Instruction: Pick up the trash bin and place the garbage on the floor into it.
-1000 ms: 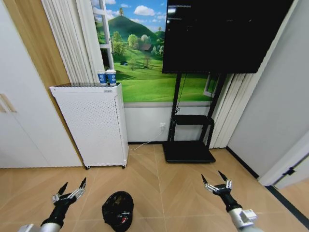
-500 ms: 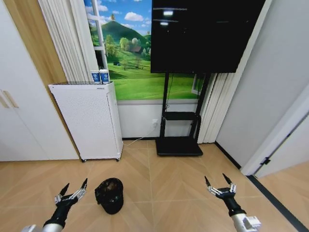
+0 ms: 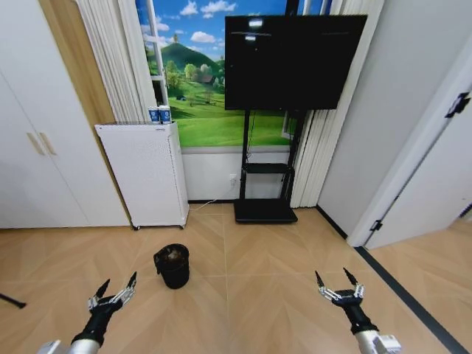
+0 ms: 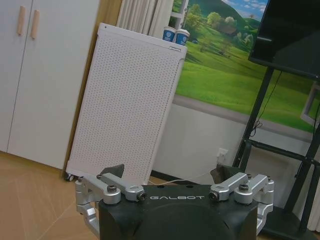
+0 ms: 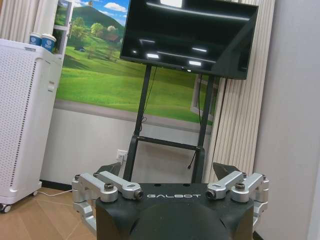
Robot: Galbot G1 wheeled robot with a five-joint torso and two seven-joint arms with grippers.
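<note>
— What did you have on your left?
— Your left gripper [image 3: 118, 288] hung low over the wooden floor [image 3: 258, 280], fingers spread wide, gripping nothing. The tall white perforated cabinet [image 3: 147, 173] stood by the wall.

— And the bin?
— The small round black plastic trash bin [image 3: 172, 265] sat upright on the floor, ahead between your arms, nearer the left.

— The right?
— Your right gripper [image 3: 338, 285] was wide apart too, empty.

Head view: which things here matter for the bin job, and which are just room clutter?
Job:
trash bin, black, on the floor
left gripper, open, low and empty
right gripper, open, low and empty

Just there:
white perforated cabinet
two cups on top of it
TV on stand
</note>
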